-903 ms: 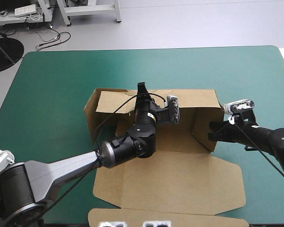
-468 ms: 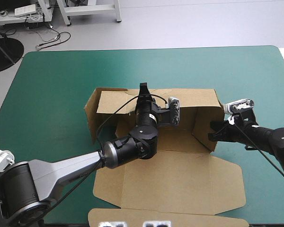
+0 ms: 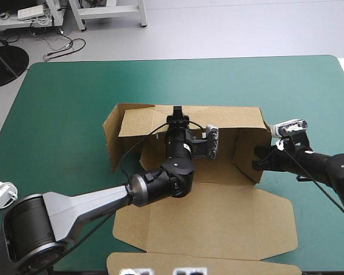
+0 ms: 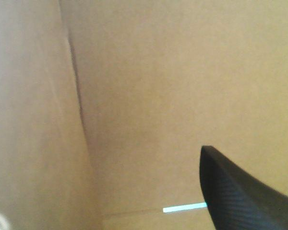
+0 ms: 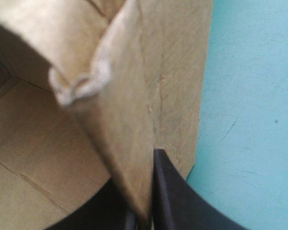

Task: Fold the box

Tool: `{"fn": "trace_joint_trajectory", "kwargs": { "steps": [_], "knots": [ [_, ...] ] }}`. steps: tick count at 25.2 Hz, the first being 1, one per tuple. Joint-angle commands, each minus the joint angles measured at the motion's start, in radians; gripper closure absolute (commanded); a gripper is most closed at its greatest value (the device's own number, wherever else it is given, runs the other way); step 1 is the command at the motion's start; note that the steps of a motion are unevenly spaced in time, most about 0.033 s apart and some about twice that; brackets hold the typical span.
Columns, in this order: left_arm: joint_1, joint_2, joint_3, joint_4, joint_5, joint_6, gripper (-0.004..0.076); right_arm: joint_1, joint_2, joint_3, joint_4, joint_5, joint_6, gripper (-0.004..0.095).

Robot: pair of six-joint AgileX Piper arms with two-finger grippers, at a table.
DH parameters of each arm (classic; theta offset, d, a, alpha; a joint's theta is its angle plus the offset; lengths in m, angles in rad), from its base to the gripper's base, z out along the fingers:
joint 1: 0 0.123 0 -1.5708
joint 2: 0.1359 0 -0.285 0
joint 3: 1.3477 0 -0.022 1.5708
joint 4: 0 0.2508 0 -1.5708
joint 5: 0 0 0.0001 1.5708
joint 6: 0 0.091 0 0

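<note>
The brown box (image 3: 218,212) lies mid-table with its back wall (image 3: 229,117), left wall (image 3: 110,134) and right wall (image 3: 246,150) raised and its lid flat toward the front. My left gripper (image 3: 177,113) is inside the tray at the back wall. In the left wrist view only one black finger (image 4: 240,196) shows, well off the middle, with bare board (image 4: 158,96) ahead of it, so it stands open. My right gripper (image 3: 257,159) is shut on the right wall; the board (image 5: 120,120) runs down between its fingers (image 5: 145,211).
The flat lid and its side flaps (image 3: 275,220) reach the table's front edge. Bare teal-green cover (image 3: 63,114) lies left of, right of and beyond the box. Cover (image 5: 254,96) shows just outside the held wall.
My left gripper has opened. The right gripper and the wall it holds have not moved.
</note>
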Motion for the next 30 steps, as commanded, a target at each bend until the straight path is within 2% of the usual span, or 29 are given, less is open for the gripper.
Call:
{"fn": "trace_joint_trajectory", "kwargs": {
  "steps": [1, 9, 16, 18, 20, 21, 24, 27, 28, 30],
  "knots": [
    [-0.037, -0.043, -0.012, 0.016, 0.039, -0.016, 0.0255, -0.005, -0.011, -0.021, 0.032, 0.034, 0.016, 0.0909],
    [-0.196, -0.177, -0.012, 0.085, 0.089, -0.099, 0.0293, -0.005, -0.011, -0.021, -0.012, 0.028, 0.048, 0.0909],
    [-0.335, -0.341, -0.012, 0.087, 0.109, -0.099, 0.0341, -0.005, -0.011, -0.021, -0.012, 0.014, 0.052, 0.0908],
    [-0.342, -0.383, -0.012, 0.104, 0.104, -0.099, 0.0388, -0.005, -0.011, -0.021, -0.014, 0.008, 0.072, 0.0908],
    [-0.324, -0.415, -0.012, 0.146, 0.111, -0.099, 0.0524, -0.005, -0.011, -0.021, -0.019, 0.007, 0.087, 0.0908],
    [-0.279, -0.439, -0.012, 0.164, 0.106, -0.099, 0.0706, -0.005, -0.011, -0.021, -0.019, 0.007, 0.099, 0.0908],
    [-0.103, -0.467, -0.028, 0.135, 0.056, -0.115, 0.0724, -0.005, -0.011, -0.023, -0.035, 0.007, 0.164, 0.0908],
    [0.204, -0.467, -0.096, 0.037, -0.030, -0.162, 0.0724, -0.005, -0.011, -0.060, -0.125, 0.069, 0.308, 0.0908],
    [0.269, -0.467, -0.116, -0.020, -0.037, -0.162, 0.0724, -0.005, -0.011, -0.081, -0.133, 0.095, 0.330, 0.0908],
    [0.497, -0.471, -0.174, -0.348, -0.041, -0.101, 0.0724, -0.005, -0.011, -0.179, -0.173, 0.175, 0.434, 0.0908]
  ]
}}
